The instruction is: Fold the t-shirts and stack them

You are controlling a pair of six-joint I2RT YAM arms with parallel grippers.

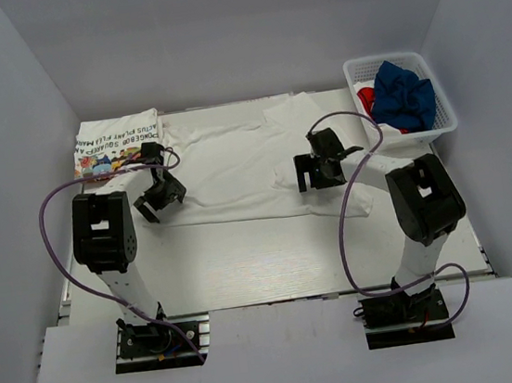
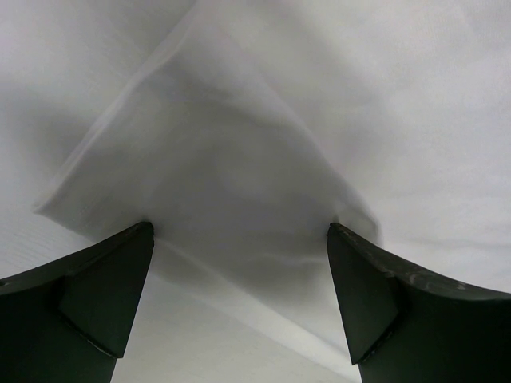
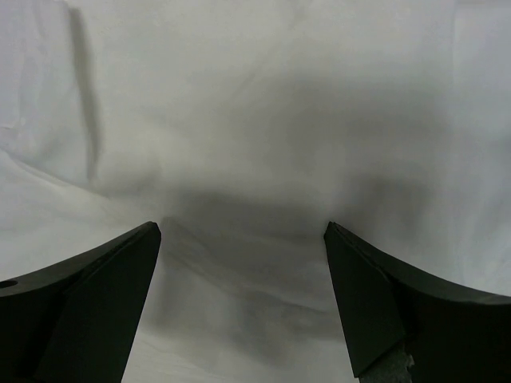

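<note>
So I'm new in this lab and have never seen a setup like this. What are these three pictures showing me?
The overhead picture shows two robot arms bolted at the table's near edge. The left gripper and right gripper are two-fingered claws, both open and holding nothing. The other two pictures come from cameras on each wrist, so the dark wedges are the claws' own fingers, looking down at cloth. A plain white t-shirt lies spread under both claws. A folded printed t-shirt sits at the far left. The white basket at far right holds a navy t-shirt and something red.
</note>
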